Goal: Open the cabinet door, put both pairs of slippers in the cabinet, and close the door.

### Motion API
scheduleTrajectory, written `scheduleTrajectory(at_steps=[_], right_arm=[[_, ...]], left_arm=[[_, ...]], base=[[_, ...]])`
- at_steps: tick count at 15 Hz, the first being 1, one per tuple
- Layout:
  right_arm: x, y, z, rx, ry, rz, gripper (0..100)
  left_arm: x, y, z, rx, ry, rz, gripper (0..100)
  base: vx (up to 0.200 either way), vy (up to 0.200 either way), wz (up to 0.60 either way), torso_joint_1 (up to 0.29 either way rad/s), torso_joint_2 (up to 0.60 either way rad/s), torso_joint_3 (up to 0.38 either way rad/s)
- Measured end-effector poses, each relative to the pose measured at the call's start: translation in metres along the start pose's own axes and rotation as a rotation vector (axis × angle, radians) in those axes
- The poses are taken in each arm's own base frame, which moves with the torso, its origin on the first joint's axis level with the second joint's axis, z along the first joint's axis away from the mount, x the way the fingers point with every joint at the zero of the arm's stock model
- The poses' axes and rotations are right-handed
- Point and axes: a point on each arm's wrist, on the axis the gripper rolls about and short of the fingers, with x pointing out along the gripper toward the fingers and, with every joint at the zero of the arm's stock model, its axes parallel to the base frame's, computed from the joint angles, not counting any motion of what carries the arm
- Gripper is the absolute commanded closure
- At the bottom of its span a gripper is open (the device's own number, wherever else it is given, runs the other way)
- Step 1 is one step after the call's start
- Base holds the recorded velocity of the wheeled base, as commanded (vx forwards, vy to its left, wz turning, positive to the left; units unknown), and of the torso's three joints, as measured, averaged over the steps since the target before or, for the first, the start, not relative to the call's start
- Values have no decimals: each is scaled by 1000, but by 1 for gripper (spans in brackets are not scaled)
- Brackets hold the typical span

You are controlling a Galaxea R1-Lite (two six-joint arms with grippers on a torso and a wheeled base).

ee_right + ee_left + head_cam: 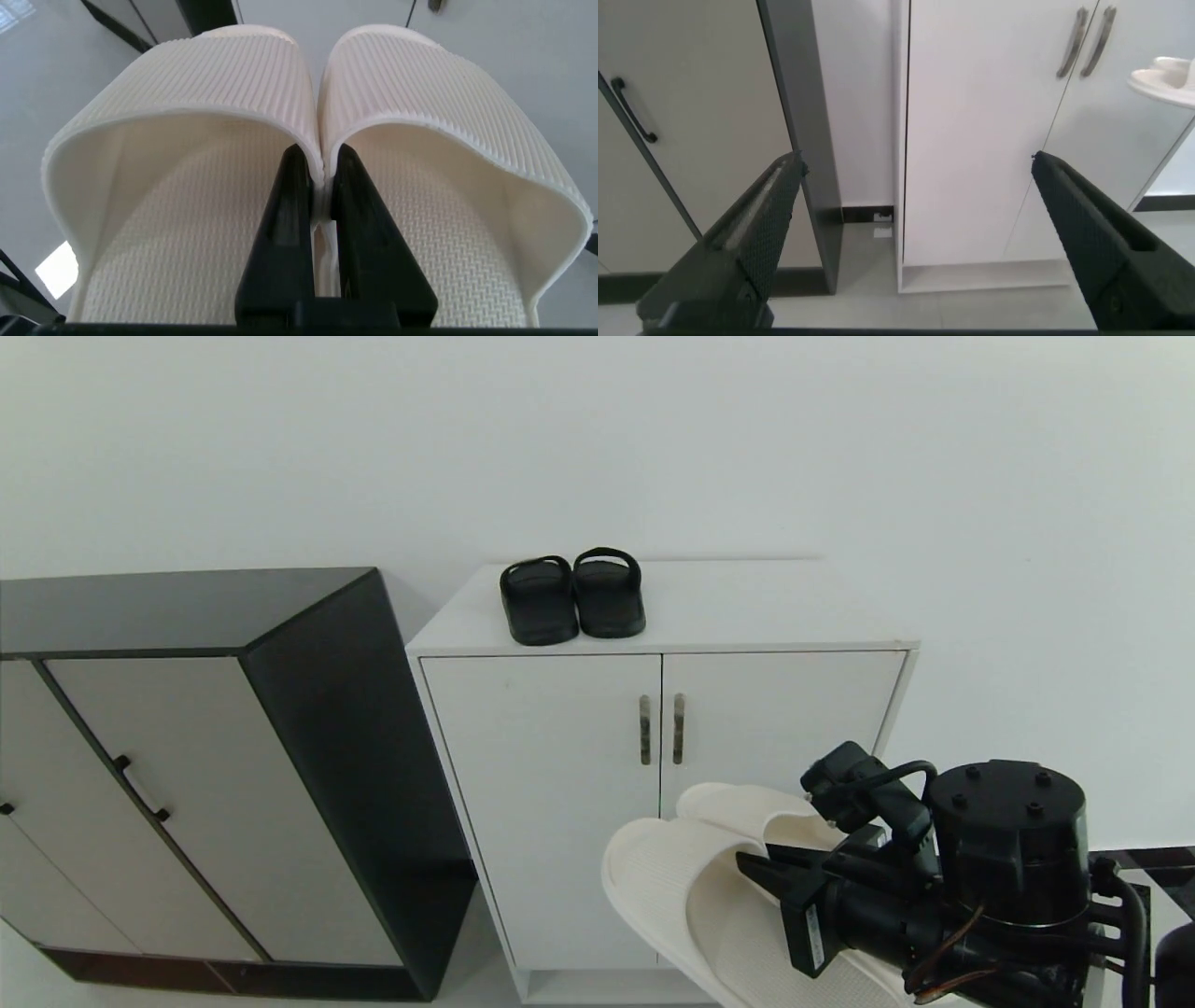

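Right gripper clamped on white slippers; beyond jaws white cabinet, doors closed; black slippers on top.

Ribbed slippers: we see cream, dimpled insoles
Plain slippers: we see black
Cabinet: white
Side cabinet: black, beige doors

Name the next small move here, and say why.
Probably the left gripper goes to a handle and pulls: the cabinet is shut, that gripper's jaws are open and empty, and the right gripper holds the white slippers.
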Motion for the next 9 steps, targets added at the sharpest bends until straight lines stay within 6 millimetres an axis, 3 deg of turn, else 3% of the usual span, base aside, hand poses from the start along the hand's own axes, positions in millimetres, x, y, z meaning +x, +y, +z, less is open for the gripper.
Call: scheduleTrajectory(at_steps=[9], right_arm=[[-1, 2, -2, -6, 1, 6, 100]], left_arm=[[0, 0, 0, 0, 0, 1, 0]], base=[[0, 0, 0, -146, 478, 326]])
